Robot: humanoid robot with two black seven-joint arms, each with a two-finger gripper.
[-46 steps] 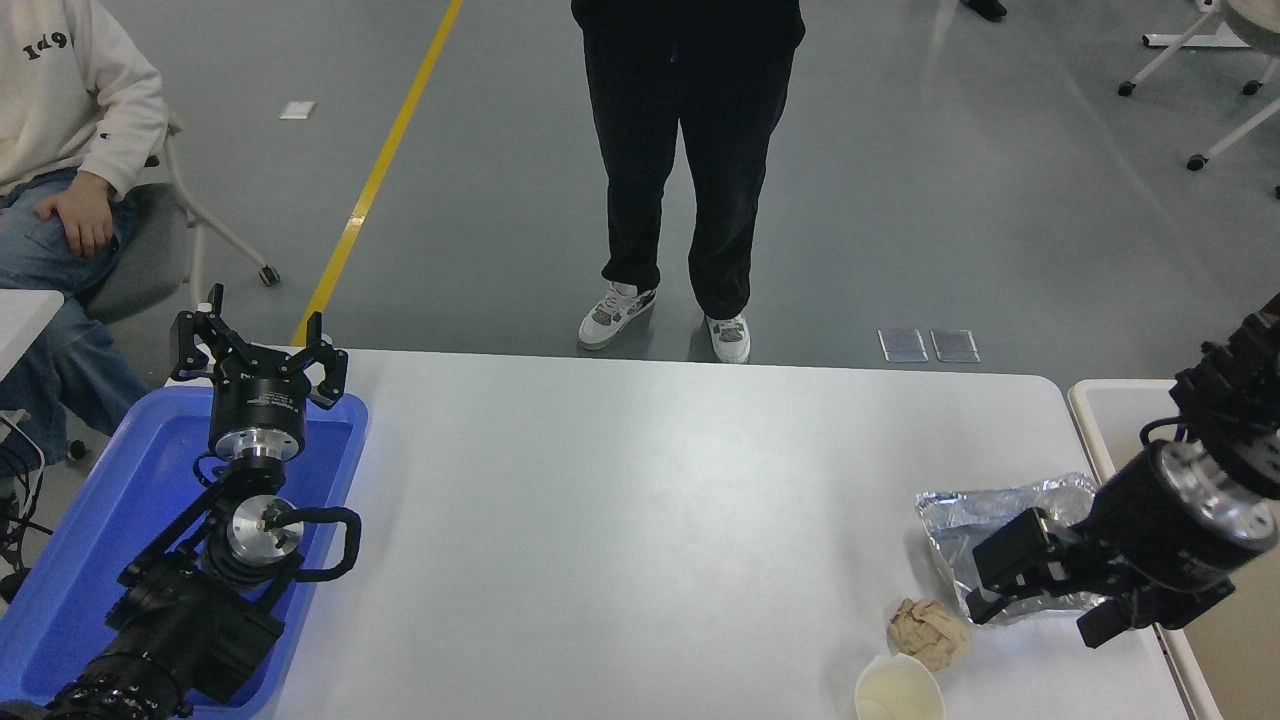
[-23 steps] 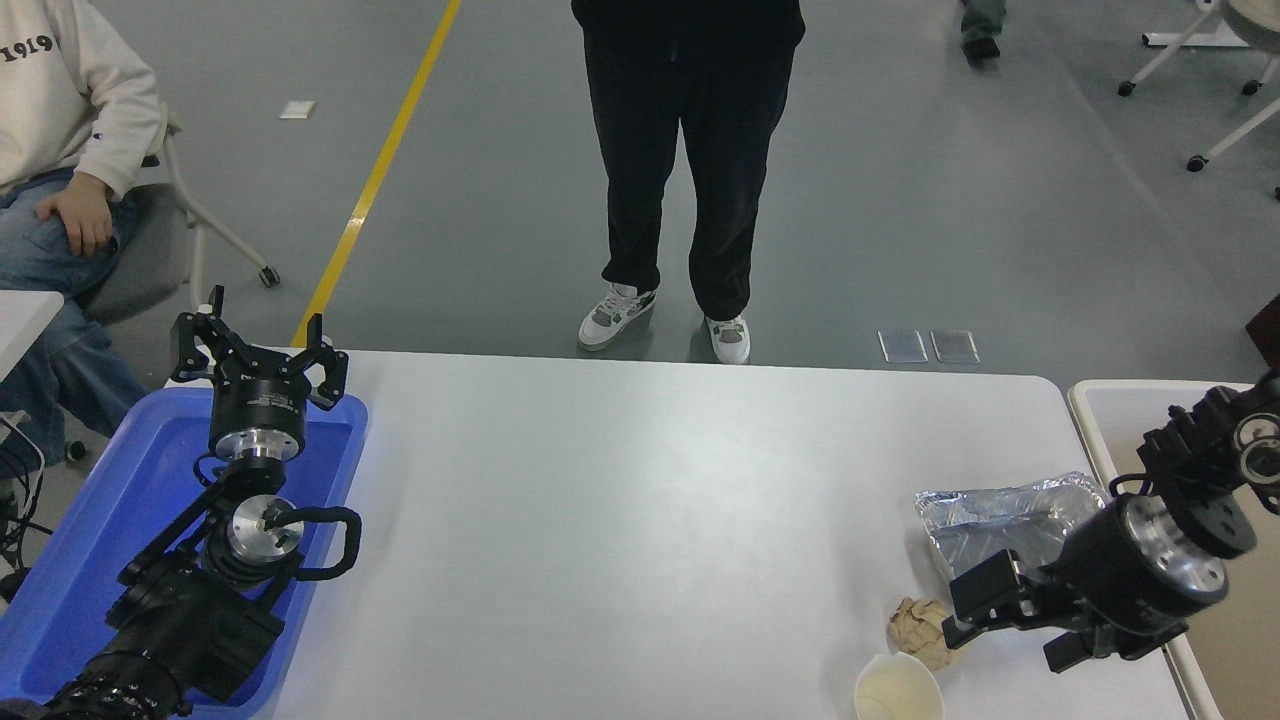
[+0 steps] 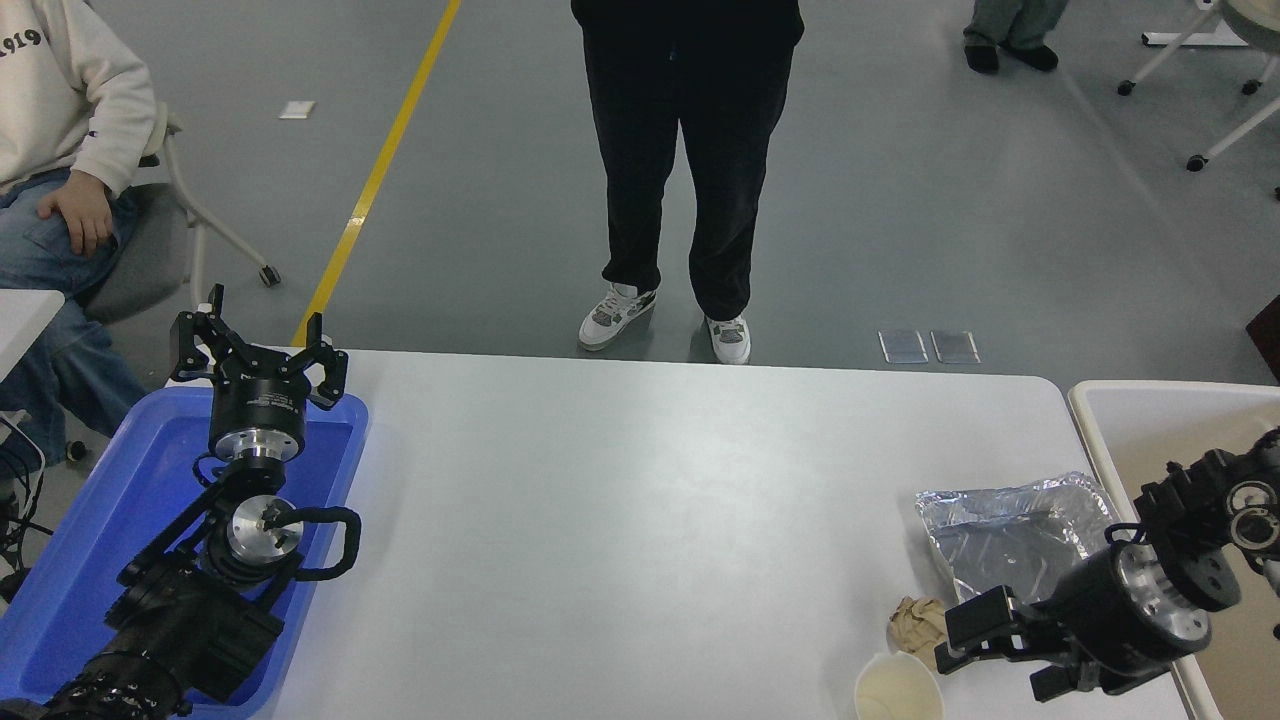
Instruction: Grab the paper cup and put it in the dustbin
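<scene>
While the left gripper point(image 3: 258, 352) is sitting parked with its fingers spread wide above the glossy blue plastic tray point(image 3: 100, 520) at the table's left edge, the right gripper point(image 3: 985, 650) is hanging low at the near right, fingers parted, with nothing between them. Its blocky black fingertips are pointing left, above and beside the paper cup point(image 3: 898, 690) and, as far as the angle shows, not touching it.

That cup is standing upright on the smooth white table point(image 3: 620, 500) at the near edge, partly cut off by the frame: a small round thing with a thin rolled rim, white outside and matte cream inside.

Just behind the cup, a crumpled brown paper ball point(image 3: 916, 624) is lying on the table below the raised gripper. Beyond that, a crinkled silver foil tray point(image 3: 1010, 535) is catching the light. Along the table's right side, the dustbin point(image 3: 1100, 440) is showing its thick rounded pale rim and beige interior.
</scene>
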